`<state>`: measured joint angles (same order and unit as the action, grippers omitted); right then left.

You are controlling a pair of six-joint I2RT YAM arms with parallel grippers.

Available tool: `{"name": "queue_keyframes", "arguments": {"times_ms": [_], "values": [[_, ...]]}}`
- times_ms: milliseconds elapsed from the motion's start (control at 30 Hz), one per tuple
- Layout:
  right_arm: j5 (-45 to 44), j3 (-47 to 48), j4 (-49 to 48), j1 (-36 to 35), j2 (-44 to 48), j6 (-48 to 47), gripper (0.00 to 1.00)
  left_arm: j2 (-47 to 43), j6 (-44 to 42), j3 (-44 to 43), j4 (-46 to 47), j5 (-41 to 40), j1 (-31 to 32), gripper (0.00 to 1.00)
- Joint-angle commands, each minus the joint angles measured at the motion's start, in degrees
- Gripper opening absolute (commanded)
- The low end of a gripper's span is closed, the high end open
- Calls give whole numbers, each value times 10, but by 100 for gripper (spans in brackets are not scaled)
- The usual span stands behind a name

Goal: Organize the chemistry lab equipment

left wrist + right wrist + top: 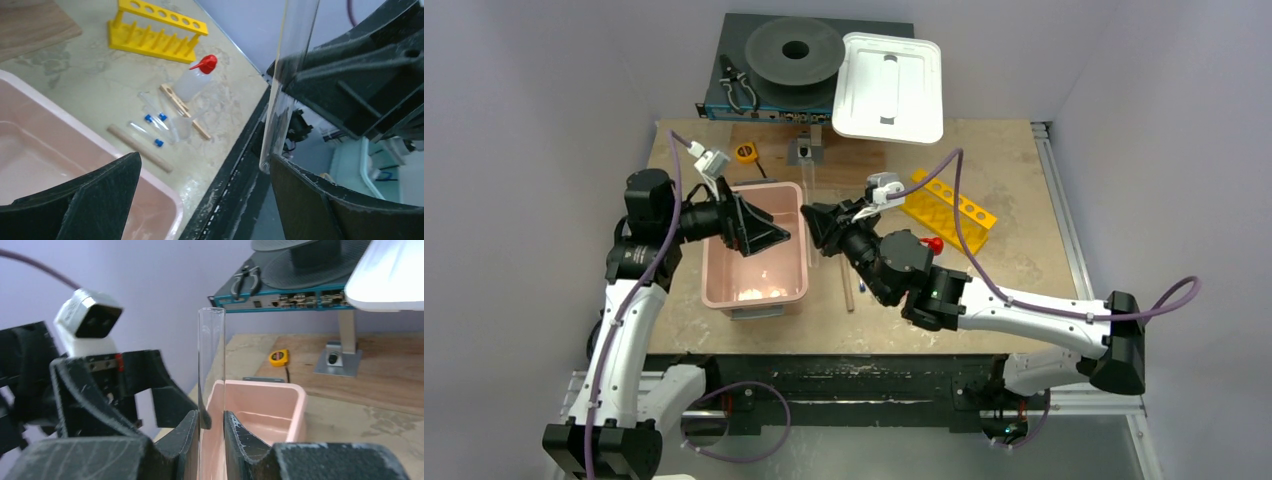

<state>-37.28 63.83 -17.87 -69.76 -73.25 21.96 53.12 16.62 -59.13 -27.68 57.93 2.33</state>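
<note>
Top of the clear tube (296, 50) is cropped in the left wrist view

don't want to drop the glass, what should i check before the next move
1. Grip: the right gripper is shut on the clear tube, which stands roughly upright: ok.
2. Receiving hand: the left gripper has its jaws wide with nothing in them: ok.
3. Tube lined up between the left gripper's fingers: cannot tell; it stands close to one finger.
4. Drop spot: the pink bin is open-topped, just left of the tube: ok.
5. Other spot: the yellow rack has no filled holes: ok.
</note>
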Motion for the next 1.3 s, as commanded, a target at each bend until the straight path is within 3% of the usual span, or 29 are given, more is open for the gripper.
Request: {"name": "queue_keyframes", "arguments": {"times_ms": [0,133,433,567,800,1067,1267], "values": [[-37,19,-111,-26,-22,-33,0,4,164,12,151,92,1,100],[-36,34,-130,-39,-36,-43,0,-7,244,37,264,127,1,100],[-22,17,-170,-44,-28,-28,0,-36,234,65,267,168,5,96],[-8,24,-195,-47,-50,-29,0,-37,245,73,305,173,7,86],[2,34,-241,-56,-80,-52,0,-38,290,81,364,183,8,83],[-3,43,-290,-71,-102,-94,0,-47,304,102,414,193,8,56],[-8,40,-291,-72,-97,-109,0,-47,227,81,310,192,8,38]]}}
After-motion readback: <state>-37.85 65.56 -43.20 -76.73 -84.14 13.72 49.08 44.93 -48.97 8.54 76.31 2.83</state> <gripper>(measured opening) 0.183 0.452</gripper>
